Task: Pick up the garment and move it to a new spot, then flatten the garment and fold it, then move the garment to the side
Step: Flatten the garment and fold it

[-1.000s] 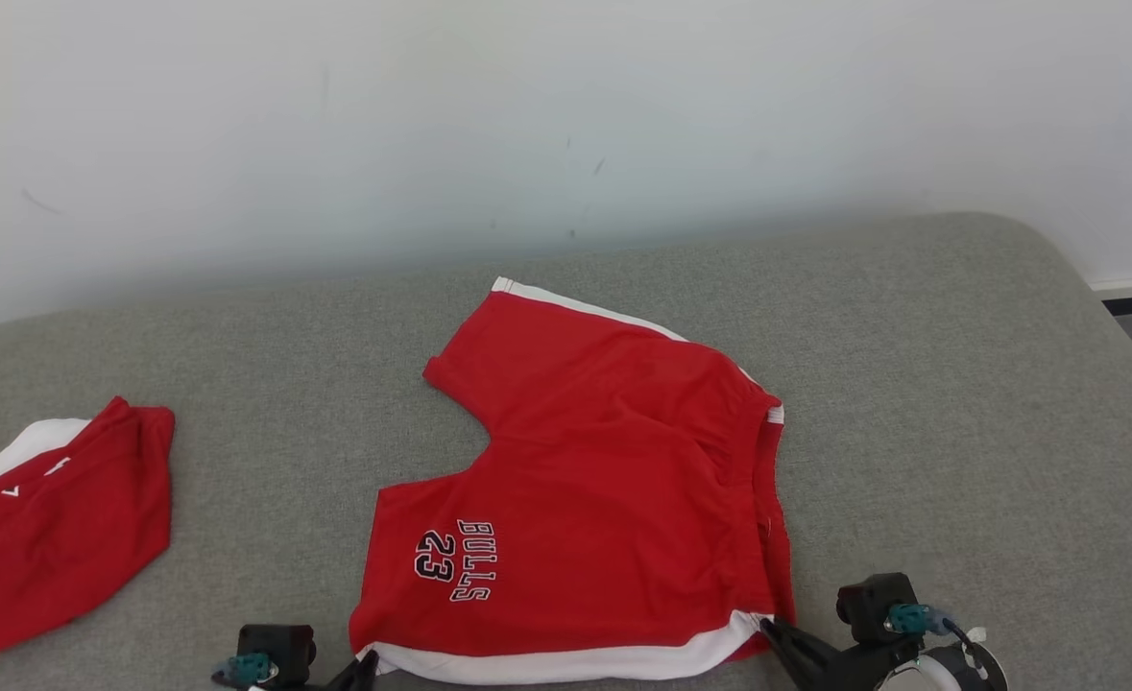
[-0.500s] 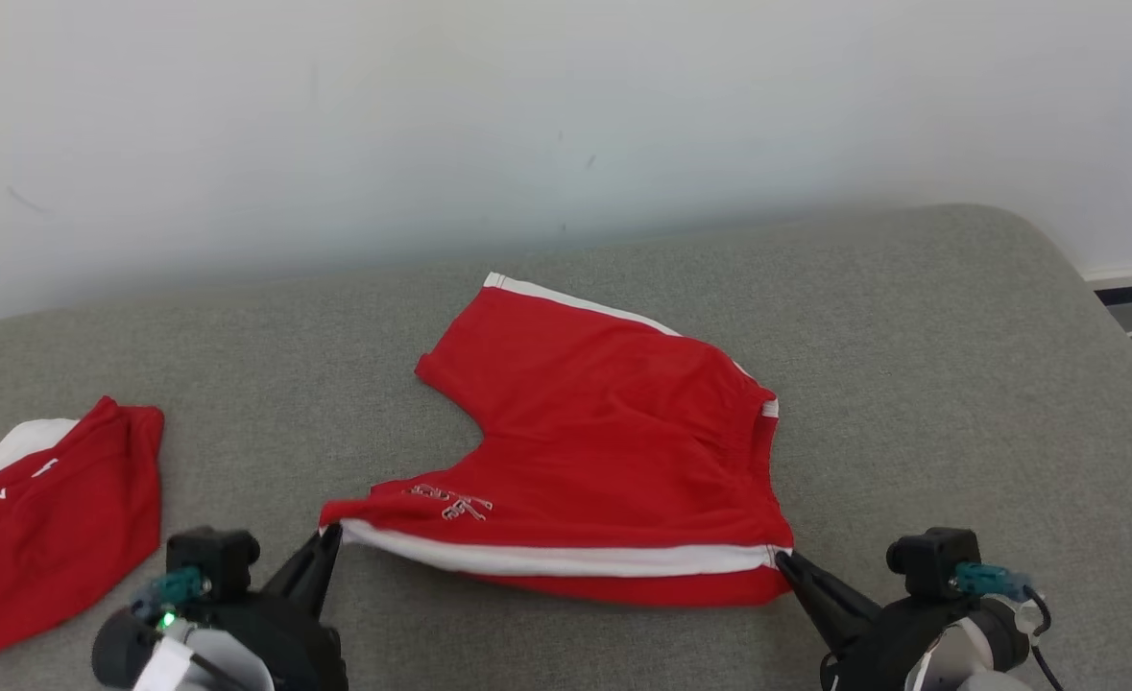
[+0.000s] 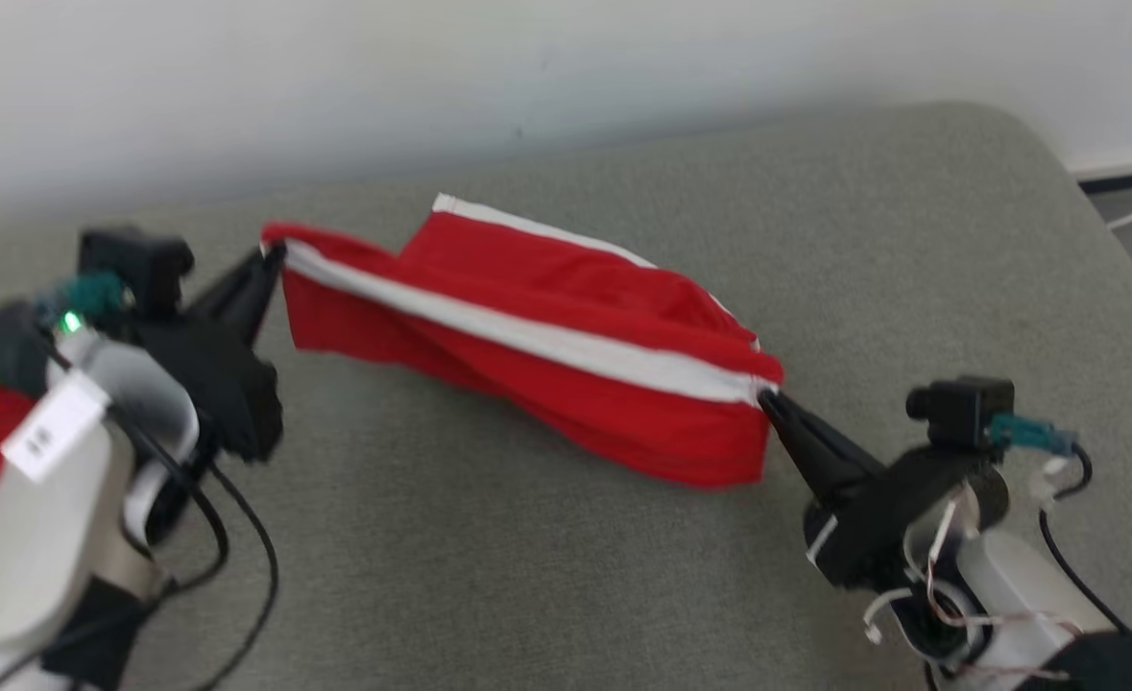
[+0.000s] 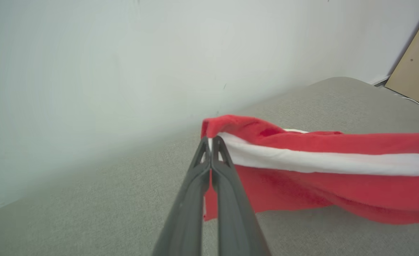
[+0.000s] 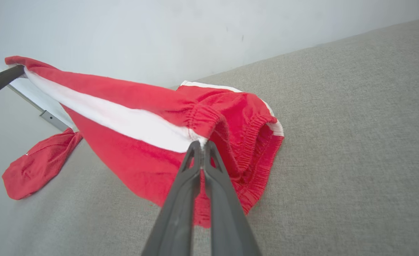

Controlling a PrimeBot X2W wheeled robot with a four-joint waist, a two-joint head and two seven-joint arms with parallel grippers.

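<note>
The left hand (image 3: 276, 254) and right hand (image 3: 767, 398), each pinched shut on an end of the white stripe, hold the red shorts (image 3: 566, 384) stretched between them above the grey bench (image 3: 527, 557), far leg apparently resting on it.

You are looking at a wide, flat surface (image 3: 489, 537) covered in grey woven fabric. It has a rounded far right corner, and its far edge meets a pale wall (image 3: 335, 77). A pair of red shorts (image 3: 575, 278) with white stripes lies partly on it near the middle. The far leg and part of the waistband rest on the fabric, while the near striped edge is raised clear of it. Well apart, toward the left, a second red garment (image 5: 38, 167) lies crumpled on the same surface.
</note>
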